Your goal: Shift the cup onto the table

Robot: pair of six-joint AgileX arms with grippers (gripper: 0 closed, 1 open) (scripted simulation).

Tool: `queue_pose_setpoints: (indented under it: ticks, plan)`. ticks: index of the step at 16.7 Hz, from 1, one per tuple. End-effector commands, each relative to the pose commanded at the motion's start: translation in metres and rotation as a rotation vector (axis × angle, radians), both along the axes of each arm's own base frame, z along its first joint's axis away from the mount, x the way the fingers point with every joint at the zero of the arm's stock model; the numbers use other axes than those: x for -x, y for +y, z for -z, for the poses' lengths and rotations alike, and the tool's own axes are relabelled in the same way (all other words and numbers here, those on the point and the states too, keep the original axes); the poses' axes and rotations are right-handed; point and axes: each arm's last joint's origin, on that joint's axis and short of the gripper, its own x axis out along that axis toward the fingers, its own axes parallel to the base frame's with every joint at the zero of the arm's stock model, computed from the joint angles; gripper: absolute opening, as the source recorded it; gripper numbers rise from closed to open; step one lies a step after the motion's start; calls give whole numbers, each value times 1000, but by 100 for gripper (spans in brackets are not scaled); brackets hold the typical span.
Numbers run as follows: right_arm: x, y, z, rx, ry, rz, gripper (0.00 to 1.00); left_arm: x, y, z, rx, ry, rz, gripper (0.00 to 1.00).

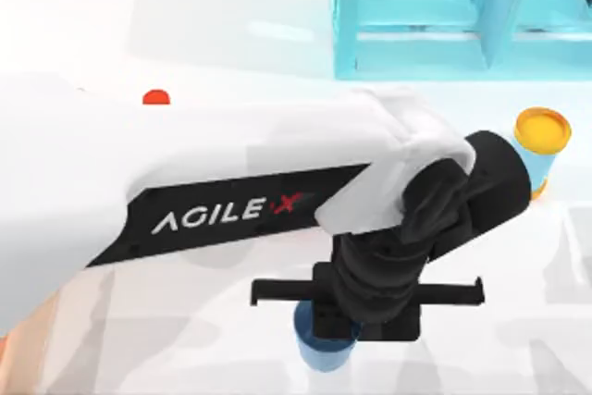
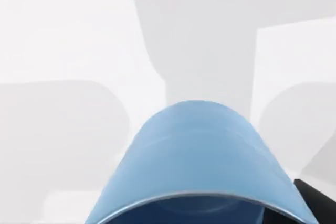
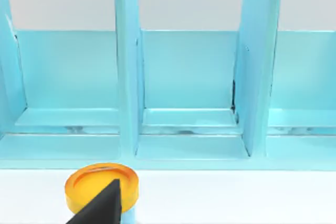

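The cup (image 1: 322, 351) is a small plain blue tumbler near the front middle of the white table (image 1: 185, 339). My left arm reaches across the top view, and my left gripper (image 1: 356, 326) sits right over the cup, hiding part of it. In the left wrist view the cup (image 2: 199, 150) is very close, rim toward the camera, and one black finger (image 2: 317, 200) lies against its side. White table (image 2: 63, 35) lies beyond it. From the right wrist view, one dark fingertip (image 3: 100, 208) of my right arm shows, far from the cup.
A light-blue shelf unit (image 1: 435, 16) stands at the back right, its compartments (image 3: 184, 77) facing the right wrist. A light-blue cylinder with yellow ends (image 1: 541, 141) stands in front of it. A red dot (image 1: 156, 97) lies back left. A pinkish tray corner (image 1: 17, 358) shows front left.
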Motion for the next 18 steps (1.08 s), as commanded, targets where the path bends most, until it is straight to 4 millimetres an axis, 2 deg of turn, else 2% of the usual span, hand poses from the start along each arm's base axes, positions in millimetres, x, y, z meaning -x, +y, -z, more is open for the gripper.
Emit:
queue_pose_setpoints:
  ticks: [2, 5, 18]
  plan:
    - [0, 0, 0, 0, 0, 0, 100, 0, 1, 8, -4, 1, 0, 0]
    - [0, 0, 0, 0, 0, 0, 100, 0, 1, 8, -4, 1, 0, 0]
    - [0, 0, 0, 0, 0, 0, 100, 0, 1, 8, -4, 1, 0, 98]
